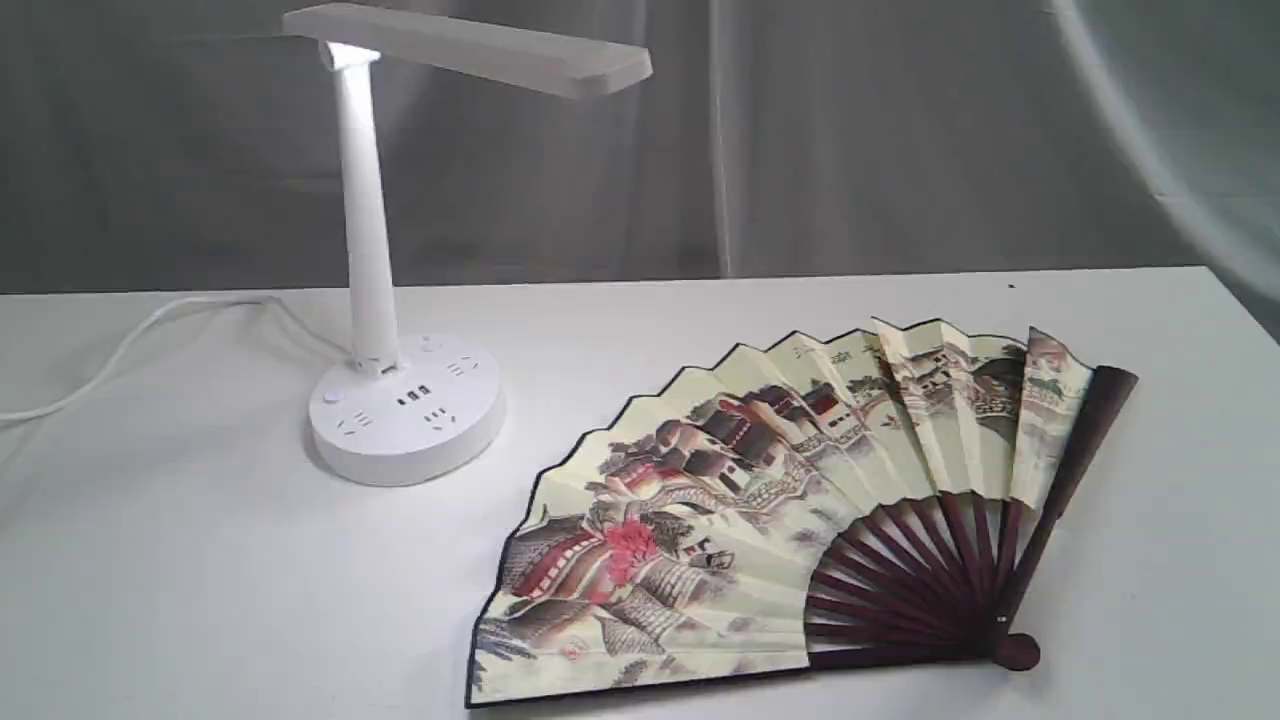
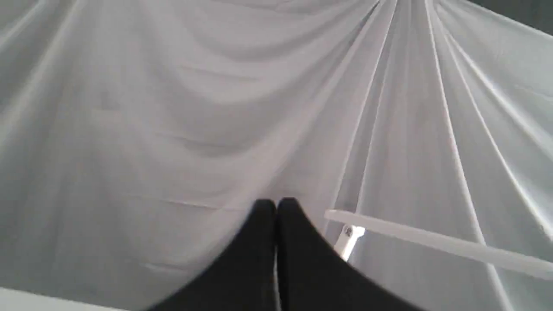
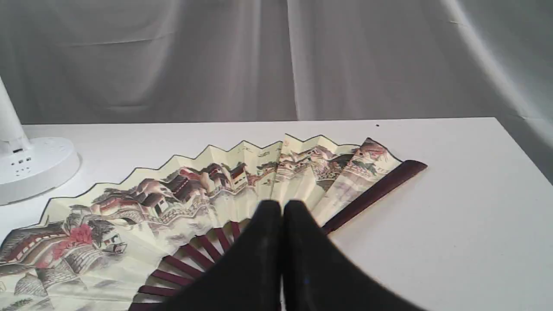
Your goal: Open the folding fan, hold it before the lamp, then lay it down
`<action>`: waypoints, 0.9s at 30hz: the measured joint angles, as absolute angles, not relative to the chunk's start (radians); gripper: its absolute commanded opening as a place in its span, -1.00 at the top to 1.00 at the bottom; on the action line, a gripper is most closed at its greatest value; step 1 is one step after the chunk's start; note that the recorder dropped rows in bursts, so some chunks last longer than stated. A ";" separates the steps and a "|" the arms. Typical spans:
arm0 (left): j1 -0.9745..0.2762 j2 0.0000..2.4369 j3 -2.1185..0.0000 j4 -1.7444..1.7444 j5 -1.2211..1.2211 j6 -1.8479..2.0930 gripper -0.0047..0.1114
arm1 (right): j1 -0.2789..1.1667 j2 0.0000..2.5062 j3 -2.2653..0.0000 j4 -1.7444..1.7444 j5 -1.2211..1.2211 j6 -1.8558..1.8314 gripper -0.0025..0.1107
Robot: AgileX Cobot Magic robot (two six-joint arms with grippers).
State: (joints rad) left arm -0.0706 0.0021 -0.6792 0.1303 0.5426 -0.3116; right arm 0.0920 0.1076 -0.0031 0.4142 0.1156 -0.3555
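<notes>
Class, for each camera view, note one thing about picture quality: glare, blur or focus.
Exterior view: the folding fan is sharp, the lamp glares white at its neck, a pale blurred arc smears the upper right corner. Left wrist view: soft throughout, the curtain streaked, the left gripper fuzzy-edged. Right wrist view: fan crisp, the right gripper a dark unfocused mass.

1 folding fan point(image 1: 720, 520), 1 lamp point(image 1: 368, 250), 2 grippers: left gripper point(image 2: 276, 206), right gripper point(image 3: 283, 208)
</notes>
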 measured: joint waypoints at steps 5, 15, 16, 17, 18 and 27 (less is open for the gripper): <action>-0.071 0.004 -0.565 0.125 0.432 -0.312 0.92 | 0.092 0.108 -0.003 0.414 0.116 -0.356 0.96; -0.071 0.004 -0.223 0.131 0.167 -0.312 0.92 | 0.092 0.108 -0.003 0.414 0.116 -0.356 0.96; -0.071 0.004 -0.184 0.138 0.142 -0.312 0.92 | 0.092 0.108 -0.003 0.414 0.116 -0.356 0.96; -0.071 0.004 -0.148 0.150 0.112 -0.312 0.92 | 0.092 0.108 -0.003 0.414 0.116 -0.356 0.96; -0.071 0.004 -0.115 0.156 0.095 -0.312 0.92 | 0.092 0.108 -0.003 0.414 0.116 -0.356 0.96; -0.071 0.004 -0.005 0.167 0.044 -0.310 0.92 | 0.092 0.108 -0.003 0.414 0.116 -0.356 0.96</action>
State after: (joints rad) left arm -0.0706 0.0039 -0.0046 0.1667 0.0442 -0.3097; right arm 0.0920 0.1076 -0.0031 0.4142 0.1156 -0.3555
